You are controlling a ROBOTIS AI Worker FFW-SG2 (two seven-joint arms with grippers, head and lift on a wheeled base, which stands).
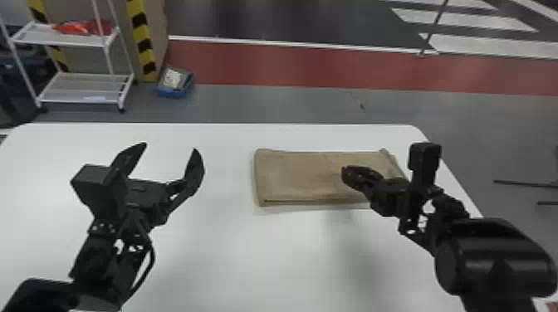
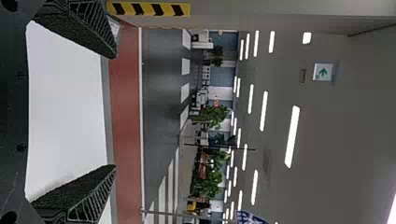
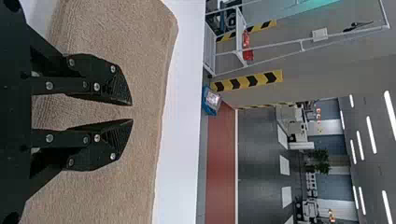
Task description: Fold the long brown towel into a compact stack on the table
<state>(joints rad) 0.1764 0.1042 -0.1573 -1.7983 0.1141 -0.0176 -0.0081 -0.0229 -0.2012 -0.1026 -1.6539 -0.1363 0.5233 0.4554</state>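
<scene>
Brown towel (image 1: 299,174): folded into a flat rectangle on bench (image 1: 232,253), near far edge | left claw (image 1: 171,149): fingers wide apart, left of towel | right claw (image 1: 345,176): narrow gap between fingertips, over towel's right part

Bright overhead strips — soft tabletop shadows

Head view. Towel (image 1: 299,174): four-o'clock corner hidden behind right gripper (image 1: 346,176). Table (image 1: 249,257): cut off, six o'clock. Red item (image 1: 79,28), ten o'clock: indistinct.
</scene>
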